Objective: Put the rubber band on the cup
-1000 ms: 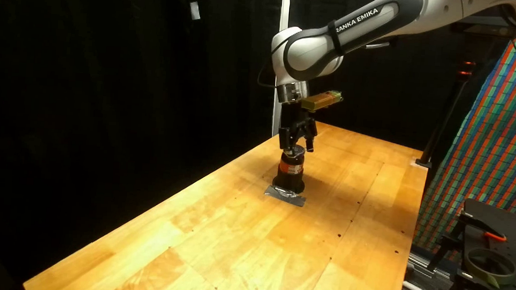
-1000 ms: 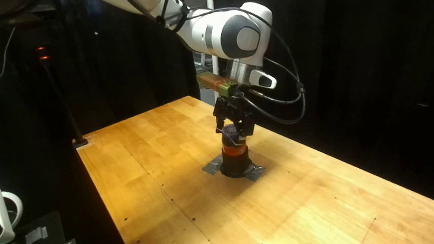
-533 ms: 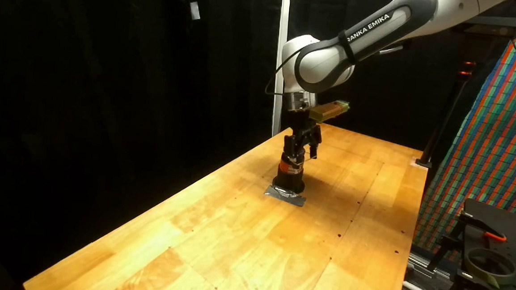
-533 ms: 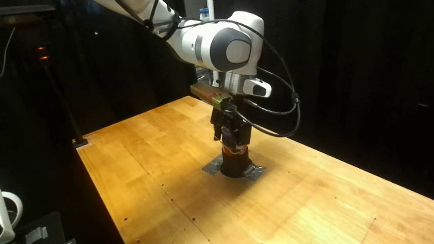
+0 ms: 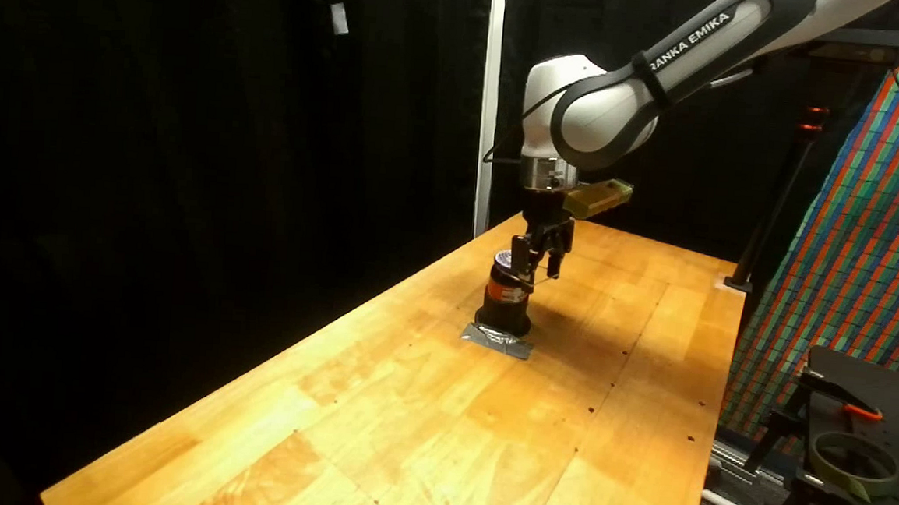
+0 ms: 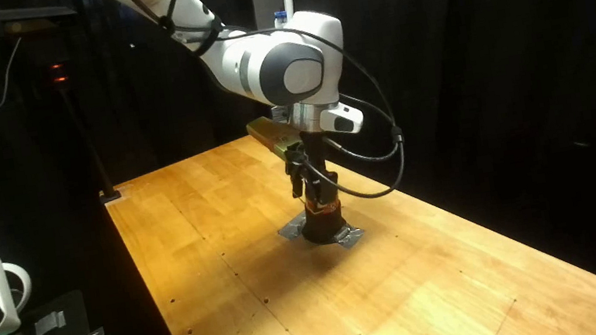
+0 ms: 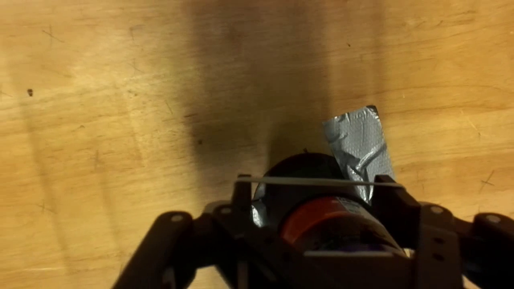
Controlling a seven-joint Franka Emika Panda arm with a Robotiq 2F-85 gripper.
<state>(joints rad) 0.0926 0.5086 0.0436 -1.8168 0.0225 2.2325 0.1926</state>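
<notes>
The cup (image 5: 507, 293) is a dark cylinder with an orange-red band, upright in a wide black base; it also shows in the other exterior picture (image 6: 330, 208) and in the wrist view (image 7: 315, 218). My gripper (image 5: 540, 282) is open, low at the cup's upper part, with one finger against or just before its side; in an exterior view it partly hides the cup (image 6: 311, 198). A thin pale rubber band (image 7: 305, 181) is stretched between the two fingertips and crosses in front of the black base in the wrist view. I cannot tell whether the band loops around the cup.
Grey tape (image 5: 497, 340) holds the base to the wooden table (image 5: 438, 431); tape also shows in the wrist view (image 7: 361, 136). A black cart with a tape roll (image 5: 854, 465) stands beyond the table's edge. A dark post (image 5: 765, 194) rises at the table's far corner.
My gripper has come down and shifted sideways past the cup, rightward in one exterior picture, leftward in the other. The cup's top shows beside the finger now. The cup has not moved.
</notes>
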